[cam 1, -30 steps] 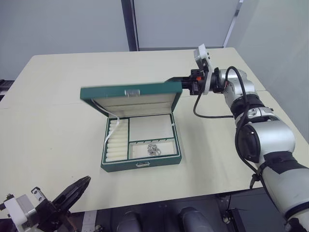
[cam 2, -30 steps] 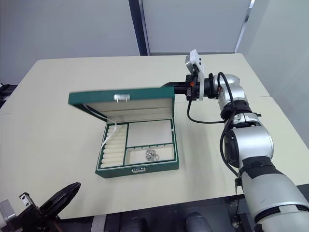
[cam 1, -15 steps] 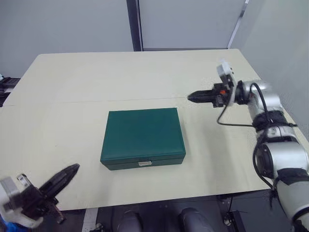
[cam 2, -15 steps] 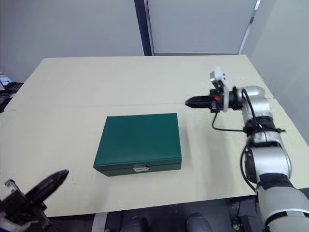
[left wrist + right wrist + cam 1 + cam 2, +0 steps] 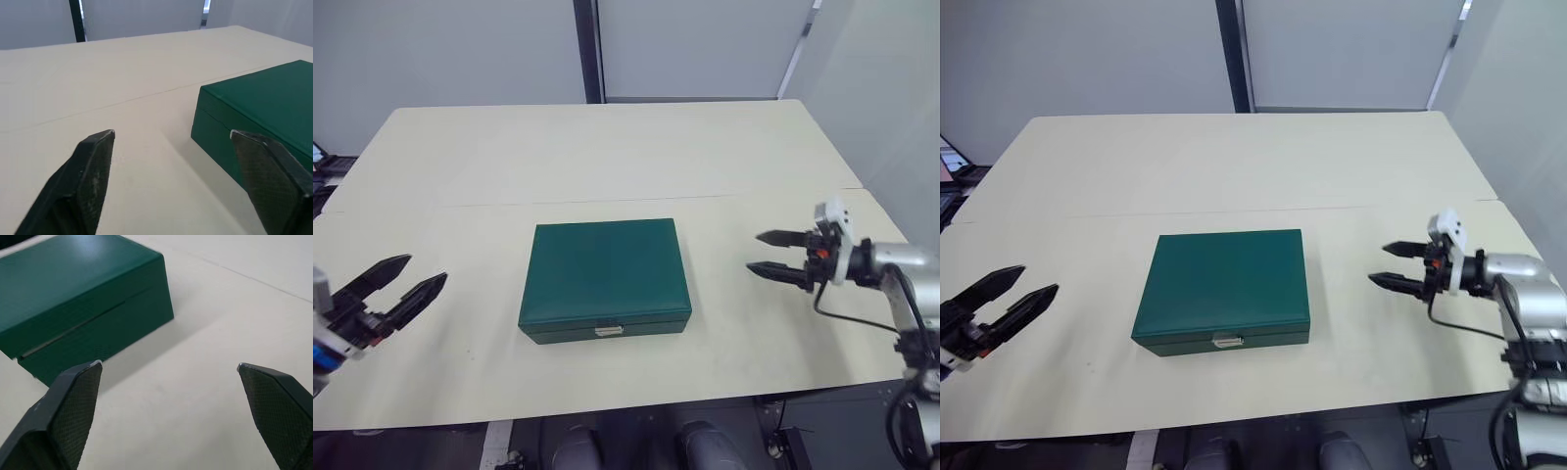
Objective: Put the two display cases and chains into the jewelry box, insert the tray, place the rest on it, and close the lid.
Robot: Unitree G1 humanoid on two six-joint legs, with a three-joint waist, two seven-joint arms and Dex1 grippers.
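Closed jewelry box (image 5: 604,272) on table (image 5: 607,157)

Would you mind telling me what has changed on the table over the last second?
The lid of the jewelry box went from raised, with the right gripper at its corner, to fully shut. That gripper has let go, drawn back toward the table's right edge and opened. The left gripper has risen and opened at the left. The box stayed in place on the table.
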